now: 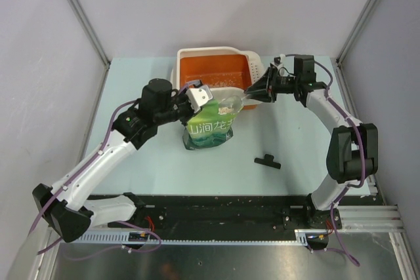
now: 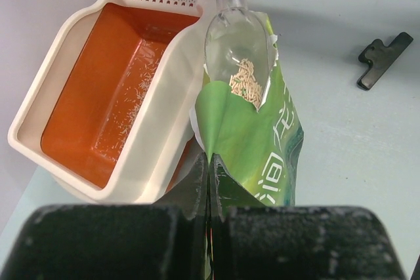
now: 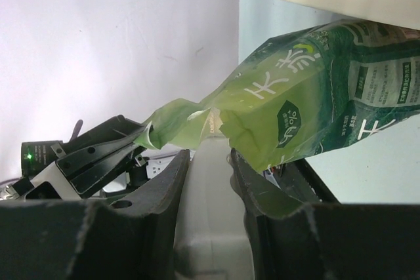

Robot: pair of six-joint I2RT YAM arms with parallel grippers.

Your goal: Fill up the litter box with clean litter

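**Top view.** The litter box [image 1: 203,50] sat at the far middle of the surface [image 1: 131,73]. The left claw [image 1: 201,95] was clenched on the top edge of a green pouch [image 1: 210,129], which stood just in front of the box. The right claw [image 1: 252,91] grasped the handle of a clear scoop [image 1: 233,103], whose bowl reached the pouch mouth. A black clip [image 1: 266,160] lay well apart on the surface, right of the pouch.

**Left wrist view.** The fingers were pressed flat together on the pouch edge. The scoop bowl lay over the open mouth and carried a small heap of litter [image 2: 246,82] (pale beige granules). A thin scatter of the same granules lay on the orange floor of the box, just beside the pouch.

**Right wrist view.** The fingers clamped the pale scoop handle between them. Beyond them, the left claw pinched a twisted corner of the pouch. The cream rim of the box showed along the top edge.
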